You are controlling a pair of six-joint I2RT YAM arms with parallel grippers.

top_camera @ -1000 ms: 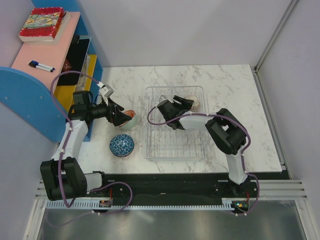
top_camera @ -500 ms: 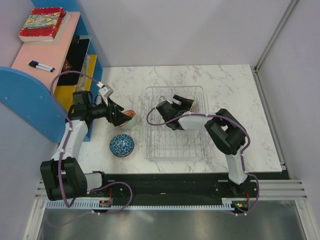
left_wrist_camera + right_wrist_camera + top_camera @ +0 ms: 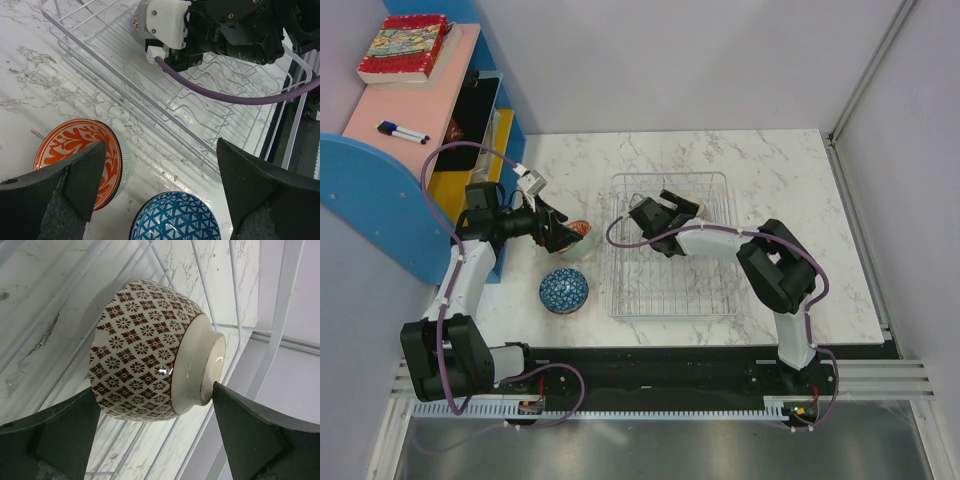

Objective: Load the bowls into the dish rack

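The silver wire dish rack (image 3: 670,270) sits mid-table; its wires also show in the left wrist view (image 3: 150,105). A brown-patterned bowl (image 3: 145,350) lies on its side in the rack's far part, just beyond my open right gripper (image 3: 155,387); the right finger's tip is at the bowl's foot. In the top view the right gripper (image 3: 678,206) is inside the rack. My left gripper (image 3: 560,232) is open and empty, hovering by the orange bowl (image 3: 75,160). The blue bowl (image 3: 175,220) sits near it on the table (image 3: 564,290).
A blue and pink shelf unit (image 3: 410,110) with a book and a marker stands at the far left. The right arm's wrist (image 3: 225,30) hangs over the rack in the left wrist view. The marble table's near edge (image 3: 670,345) runs just past the rack.
My right gripper has shifted a little to the left inside the rack, away from the brown-patterned bowl. The left arm has barely moved.
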